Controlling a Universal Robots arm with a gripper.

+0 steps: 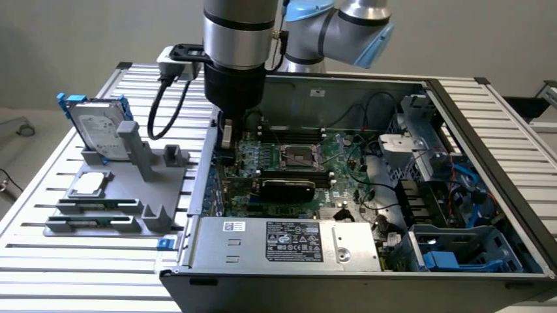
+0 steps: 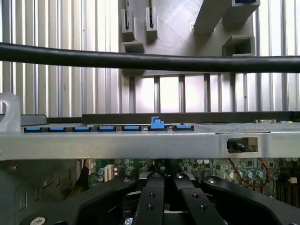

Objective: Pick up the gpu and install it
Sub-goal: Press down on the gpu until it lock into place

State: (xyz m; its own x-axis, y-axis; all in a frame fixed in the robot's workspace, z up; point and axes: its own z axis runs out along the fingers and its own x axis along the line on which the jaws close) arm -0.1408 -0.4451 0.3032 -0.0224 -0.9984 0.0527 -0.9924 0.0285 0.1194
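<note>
We see the gpu (image 1: pixel 288 190) seated flat on the motherboard (image 1: pixel 301 160), below and just beside the gripper (image 1: pixel 228 134); fingers (image 2: pixel 152 199) pressed together, holding nothing; open computer case (image 1: pixel 487 130) around it; grey fixture (image 1: pixel 130 189) well apart, outside.

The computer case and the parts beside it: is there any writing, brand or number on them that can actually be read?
None can be read.
Black label on the silver power supply box: print and symbols too small.
White sticker on the same box: blurred.
Label on the upright hard drive: too small to read.
</note>
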